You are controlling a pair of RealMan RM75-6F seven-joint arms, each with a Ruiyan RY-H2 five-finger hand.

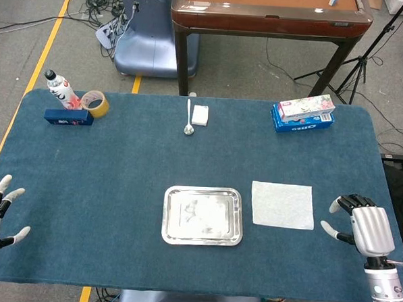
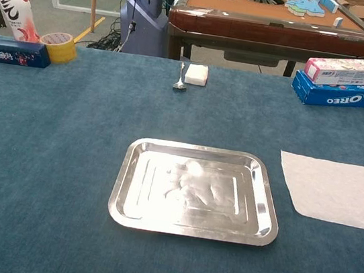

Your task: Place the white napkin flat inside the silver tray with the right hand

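Lying flat on the blue table cloth, the white square paper napkin sits just right of the empty silver metal tray; the right hand hovers nearby, fingers spread and holding nothing, seemingly ready to reach.

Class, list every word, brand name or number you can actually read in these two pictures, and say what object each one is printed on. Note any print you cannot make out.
"OREO": on the front of the blue box at the table's far right.
Pink and white box on top of it: print too small to read.
Bottle at far left: large dark characters, not legible.
Dark blue box beside the bottle: print blurred.
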